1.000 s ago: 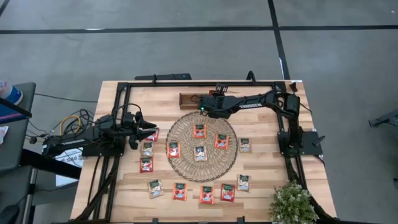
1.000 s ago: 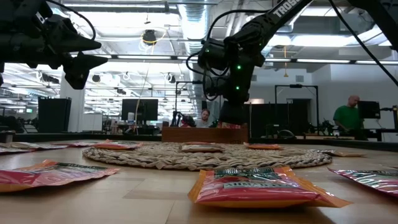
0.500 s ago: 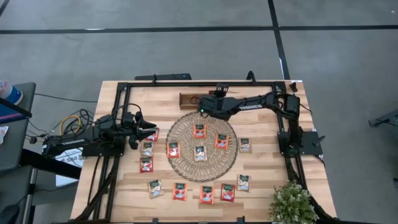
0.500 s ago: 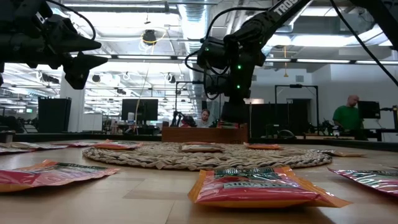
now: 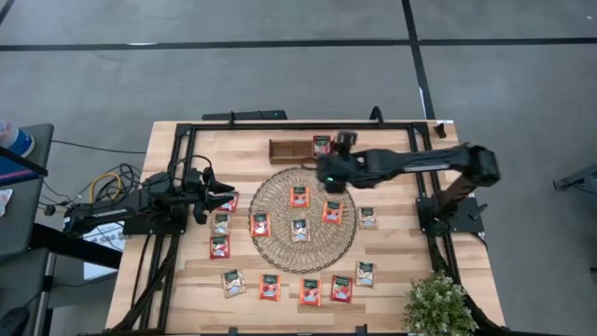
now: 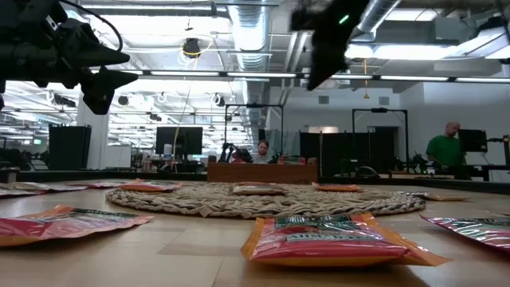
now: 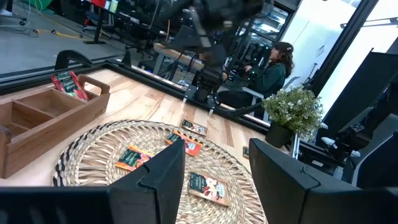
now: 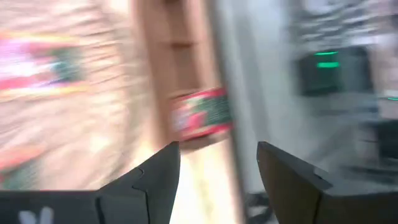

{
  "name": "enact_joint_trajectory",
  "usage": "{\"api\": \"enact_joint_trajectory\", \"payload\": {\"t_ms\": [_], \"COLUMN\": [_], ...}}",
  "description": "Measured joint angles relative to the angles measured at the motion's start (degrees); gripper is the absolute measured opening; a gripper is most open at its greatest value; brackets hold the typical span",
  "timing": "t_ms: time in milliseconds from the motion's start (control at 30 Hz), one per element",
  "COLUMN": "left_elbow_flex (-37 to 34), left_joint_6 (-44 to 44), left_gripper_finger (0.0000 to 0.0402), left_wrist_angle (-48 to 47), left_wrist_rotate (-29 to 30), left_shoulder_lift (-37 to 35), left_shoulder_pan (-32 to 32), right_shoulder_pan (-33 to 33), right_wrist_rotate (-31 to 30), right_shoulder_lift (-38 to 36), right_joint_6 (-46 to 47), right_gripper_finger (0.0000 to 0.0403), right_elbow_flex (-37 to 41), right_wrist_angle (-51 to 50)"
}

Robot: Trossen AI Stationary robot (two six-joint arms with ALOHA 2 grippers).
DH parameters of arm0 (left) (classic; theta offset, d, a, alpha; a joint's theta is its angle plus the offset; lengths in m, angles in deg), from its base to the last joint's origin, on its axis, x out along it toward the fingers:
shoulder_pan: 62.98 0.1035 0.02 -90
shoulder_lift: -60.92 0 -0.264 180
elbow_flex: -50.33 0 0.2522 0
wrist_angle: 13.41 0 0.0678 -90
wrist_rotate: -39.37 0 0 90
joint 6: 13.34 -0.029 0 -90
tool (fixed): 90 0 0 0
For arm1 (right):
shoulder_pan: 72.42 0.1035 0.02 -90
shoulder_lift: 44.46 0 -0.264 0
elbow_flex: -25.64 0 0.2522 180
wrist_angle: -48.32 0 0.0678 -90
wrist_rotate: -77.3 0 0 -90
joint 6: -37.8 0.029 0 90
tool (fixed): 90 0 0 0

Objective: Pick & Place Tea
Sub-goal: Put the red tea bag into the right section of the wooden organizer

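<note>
Your wooden table (image 5: 392, 271) carries everything, with a black frame around its edges and a potted plant (image 5: 437, 306) at the near right corner. At its centre lies the round woven mat (image 5: 280, 245), and just beyond the mat's far edge sits the brown wooden tray (image 5: 287, 149).

Your right arm reaches in from the right side, its right gripper (image 5: 328, 174) hanging over the mat's far edge, just this side of the tray. In its own wrist view the two fingers (image 8: 152, 180) stand apart with nothing between them, so it is released and empty. Your left arm waits over the table's left side; the left gripper (image 5: 224, 189) hovers above the table beside the mat's left edge. Its fingers (image 7: 165, 174) are parted with an empty gap, gripping nothing.

Now the tea. One red sachet (image 5: 322, 145) stands in the tray's right-hand compartment; the left wrist view shows it leaning there (image 7: 69, 86). Four sachets lie flat on the mat (image 5: 299, 230), three red-orange and one pale. Three more lie on the table left of the mat (image 5: 219, 246), partly under your left gripper. Two pale ones lie to the right of the mat (image 5: 367, 217). A row of four runs along the near edge of the table (image 5: 270, 287), closest to the low camera (image 6: 331, 239).

Beyond the table you can see people seated at desks (image 6: 445, 147).
</note>
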Motion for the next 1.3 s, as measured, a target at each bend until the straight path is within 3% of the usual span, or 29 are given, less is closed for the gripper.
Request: {"api": "enact_joint_trajectory", "payload": {"t_ms": [200, 333, 733, 1000, 1300], "left_elbow_flex": [0.0, -0.01, 0.01, -0.01, -0.01], "left_joint_6": [0.0, -0.03, 0.23, 0.5, 0.78], "left_gripper_finger": [0.017, 0.017, 0.017, 0.017, 0.017], "left_wrist_angle": [0.0, 0.0, 0.39, 0.57, 0.55], "left_wrist_rotate": [0.0, 0.0, -0.6, -2.47, -4.02], "left_shoulder_lift": [0.01, 0.01, -0.01, 0.0, 0.01], "left_shoulder_pan": [0.0, 0.0, -0.02, 0.0, 0.0], "right_shoulder_pan": [5.22, 11.0, 26.04, 29.43, 31.61], "right_wrist_rotate": [25.02, 34.08, 35.28, 42.03, 43.72], "right_shoulder_lift": [-6.85, -6.97, 5.52, 12.04, 16.11], "right_joint_6": [19.04, 23.17, 22.23, 25.0, 29.71], "right_gripper_finger": [0.0204, 0.0194, 0.0166, 0.0169, 0.017], "right_elbow_flex": [0.0, 0.02, 0.11, 0.11, 0.08], "right_wrist_angle": [-12.07, -14.89, -11.16, -0.69, 2.22]}}
